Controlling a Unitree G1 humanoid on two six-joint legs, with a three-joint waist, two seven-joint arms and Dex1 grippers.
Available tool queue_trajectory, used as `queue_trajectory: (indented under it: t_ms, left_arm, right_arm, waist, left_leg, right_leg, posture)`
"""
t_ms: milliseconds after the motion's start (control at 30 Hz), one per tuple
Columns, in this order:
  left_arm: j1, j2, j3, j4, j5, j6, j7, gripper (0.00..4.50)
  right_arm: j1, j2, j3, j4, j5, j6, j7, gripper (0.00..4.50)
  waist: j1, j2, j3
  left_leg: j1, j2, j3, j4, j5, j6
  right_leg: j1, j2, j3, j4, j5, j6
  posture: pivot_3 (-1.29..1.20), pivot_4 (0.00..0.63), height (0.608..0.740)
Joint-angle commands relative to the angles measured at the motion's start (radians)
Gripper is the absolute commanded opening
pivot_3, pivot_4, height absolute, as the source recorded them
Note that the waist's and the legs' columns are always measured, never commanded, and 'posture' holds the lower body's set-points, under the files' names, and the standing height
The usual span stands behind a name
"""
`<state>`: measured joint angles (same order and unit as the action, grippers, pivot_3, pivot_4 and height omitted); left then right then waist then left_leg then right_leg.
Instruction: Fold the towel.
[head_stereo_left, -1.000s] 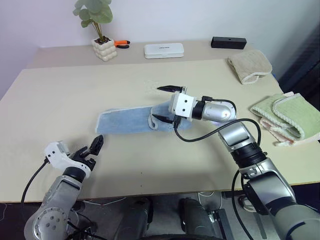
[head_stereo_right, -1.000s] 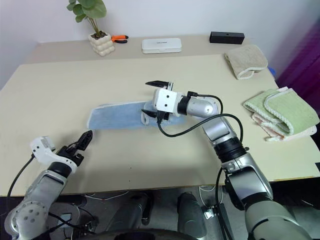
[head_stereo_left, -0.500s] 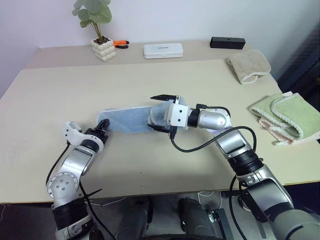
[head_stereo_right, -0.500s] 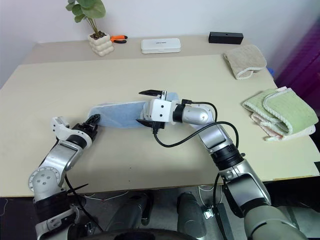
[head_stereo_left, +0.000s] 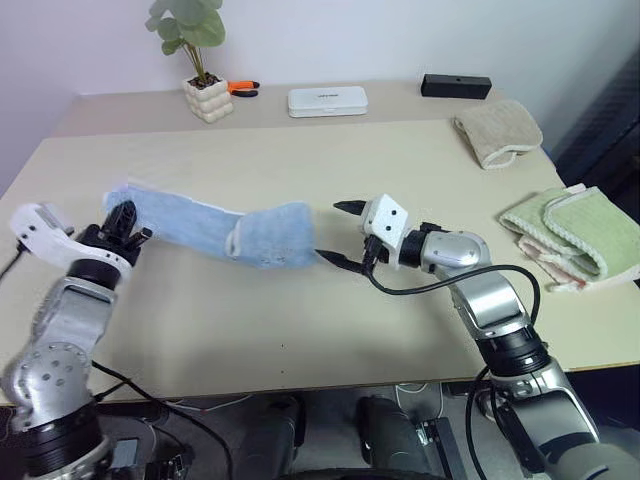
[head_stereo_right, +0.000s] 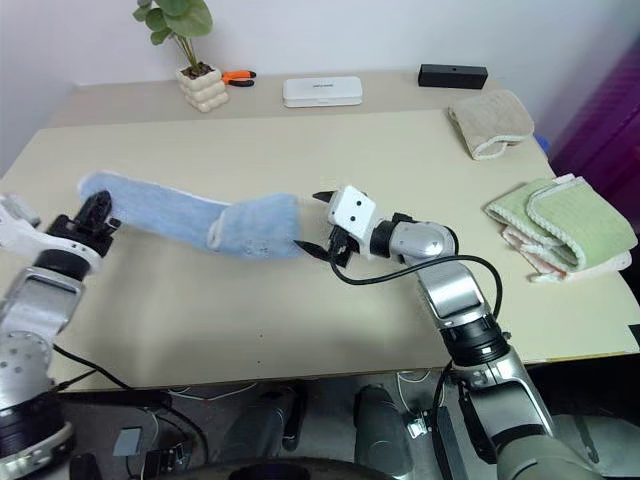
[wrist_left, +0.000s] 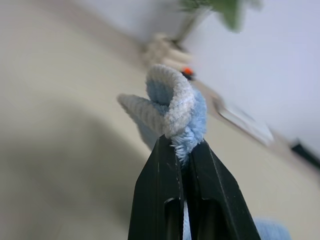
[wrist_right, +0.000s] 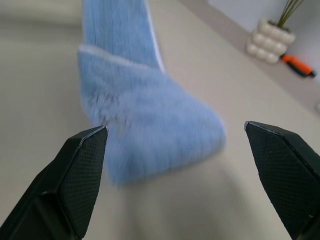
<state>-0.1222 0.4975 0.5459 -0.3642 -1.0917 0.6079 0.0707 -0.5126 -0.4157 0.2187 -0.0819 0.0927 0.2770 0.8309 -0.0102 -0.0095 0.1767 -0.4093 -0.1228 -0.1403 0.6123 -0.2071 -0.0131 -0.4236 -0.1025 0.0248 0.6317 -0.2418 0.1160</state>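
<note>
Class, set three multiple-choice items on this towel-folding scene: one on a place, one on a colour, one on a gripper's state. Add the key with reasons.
1. Where is the beige towel?
A. far right of the table
B. beside the plant
C. on the floor

2. What colour is the towel being handled?
A. green
B. light blue
C. pink

3. The left gripper is:
A. wide open
B. shut on nothing
C. shut on the towel

Key: A, it lies near the far right corner; B, its pile is light blue; C, the fingers pinch its hem, while the right gripper gapes beside it.
</note>
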Motion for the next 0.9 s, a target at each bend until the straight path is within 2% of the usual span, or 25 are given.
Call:
queue_trajectory:
  t_ms: [33, 167, 267, 367, 467, 567, 667, 700, 767, 800, 833, 900]
  left_arm:
    - [-0.002, 0.086, -0.106, -0.081, 0.069, 0.022, -0.153, 0.01]
    - [-0.054, 0.182, -0.369, -0.142, 0.194, 0.074, -0.330, 0.01]
    - [-0.098, 0.199, -0.517, -0.091, 0.316, 0.074, -0.401, 0.01]
    - [-0.146, 0.164, -0.604, -0.007, 0.411, 0.057, -0.437, 0.01]
    - [-0.166, 0.122, -0.604, 0.032, 0.425, 0.061, -0.468, 0.01]
    - [-0.161, 0.102, -0.555, 0.037, 0.414, 0.078, -0.483, 1.02]
    - [-0.136, 0.108, -0.483, -0.001, 0.369, 0.088, -0.510, 2.49]
    - [-0.118, 0.115, -0.439, -0.019, 0.345, 0.086, -0.522, 3.04]
    - [-0.090, 0.116, -0.340, -0.044, 0.289, 0.083, -0.529, 3.06]
    - [-0.083, 0.111, -0.291, -0.048, 0.267, 0.079, -0.521, 3.06]
    - [-0.079, 0.108, -0.249, -0.043, 0.258, 0.071, -0.508, 2.79]
    - [-0.073, 0.126, -0.212, -0.020, 0.325, 0.037, -0.479, 1.99]
  right_arm:
    - [-0.004, -0.012, -0.012, -0.030, 0.004, -0.006, -0.004, 4.50]
    - [-0.027, 0.010, -0.002, 0.008, -0.004, -0.016, -0.019, 4.50]
    - [-0.037, 0.015, 0.005, 0.028, -0.017, -0.031, -0.027, 4.50]
    - [-0.040, 0.018, 0.005, 0.030, -0.021, -0.036, -0.039, 4.50]
    - [-0.037, 0.017, 0.002, 0.023, -0.026, -0.035, -0.048, 4.50]
    - [-0.033, 0.012, -0.006, 0.019, -0.031, -0.031, -0.059, 4.50]
    - [-0.041, 0.014, -0.016, 0.023, -0.025, -0.021, -0.069, 4.50]
    - [-0.049, 0.022, -0.025, 0.022, -0.011, -0.003, -0.074, 4.24]
    - [-0.065, 0.041, -0.043, 0.015, 0.025, 0.035, -0.079, 3.63]
    - [-0.073, 0.050, -0.049, 0.008, 0.041, 0.053, -0.078, 3.16]
    - [-0.081, 0.059, -0.050, 0.002, 0.053, 0.069, -0.077, 2.61]
    - [-0.116, 0.102, -0.041, 0.007, 0.072, 0.104, -0.090, 1.57]
  waist:
    - [0.001, 0.000, 0.000]
    - [0.000, 0.000, 0.000]
    - [-0.004, 0.000, 0.000]
    - [-0.007, 0.000, 0.000]
    - [-0.004, 0.000, 0.000]
    - [-0.002, 0.000, 0.000]
    - [-0.004, 0.000, 0.000]
    - [-0.005, 0.000, 0.000]
    - [-0.008, 0.000, 0.000]
    - [-0.008, 0.000, 0.000]
    - [-0.006, 0.000, 0.000]
    - [-0.004, 0.000, 0.000]
  left_leg:
    - [0.000, 0.000, 0.000, 0.000, 0.000, 0.000]
    - [0.000, 0.000, 0.000, 0.000, 0.000, 0.000]
    - [0.000, 0.000, 0.001, -0.001, 0.000, 0.000]
    - [0.000, 0.001, 0.001, -0.002, 0.000, 0.000]
    - [0.000, 0.001, 0.000, -0.002, 0.000, 0.000]
    - [0.000, 0.001, 0.000, -0.002, 0.000, 0.000]
    - [0.000, 0.001, 0.000, -0.002, 0.000, 0.000]
    - [0.000, 0.001, 0.000, -0.002, 0.000, 0.000]
    - [0.000, 0.001, 0.000, -0.002, 0.000, 0.000]
    - [0.000, 0.001, 0.000, -0.002, 0.000, 0.000]
    - [0.000, 0.001, 0.000, -0.002, 0.000, 0.000]
    - [0.000, 0.001, 0.000, -0.002, 0.000, 0.000]
  right_leg:
    - [0.000, 0.000, 0.000, 0.000, 0.000, 0.000]
    - [0.001, 0.000, 0.000, -0.001, 0.000, 0.000]
    - [0.000, 0.000, 0.000, -0.001, 0.000, 0.001]
    - [-0.001, 0.001, 0.000, 0.000, 0.002, 0.002]
    - [-0.001, 0.001, 0.000, 0.000, 0.002, 0.003]
    - [-0.001, 0.000, 0.000, 0.000, 0.002, 0.003]
    - [-0.001, 0.000, 0.000, 0.000, 0.002, 0.003]
    - [-0.001, 0.000, 0.000, 0.000, 0.002, 0.003]
    - [-0.002, 0.000, 0.000, 0.000, 0.002, 0.003]
    - [-0.002, 0.000, 0.000, 0.000, 0.002, 0.003]
    - [-0.002, 0.000, 0.000, 0.000, 0.002, 0.003]
    - [-0.002, 0.001, 0.000, 0.000, 0.002, 0.003]
  posture:
    - [0.00, 0.150, 0.740]
    - [0.00, 0.150, 0.740]
    - [0.00, 0.150, 0.740]
    - [0.00, 0.150, 0.740]
    - [0.00, 0.150, 0.740]
    - [0.00, 0.150, 0.740]
    - [0.00, 0.150, 0.740]
    - [0.00, 0.150, 0.740]
    - [0.00, 0.150, 0.740]
    - [0.00, 0.150, 0.740]
    - [0.00, 0.150, 0.740]
    - [0.00, 0.150, 0.740]
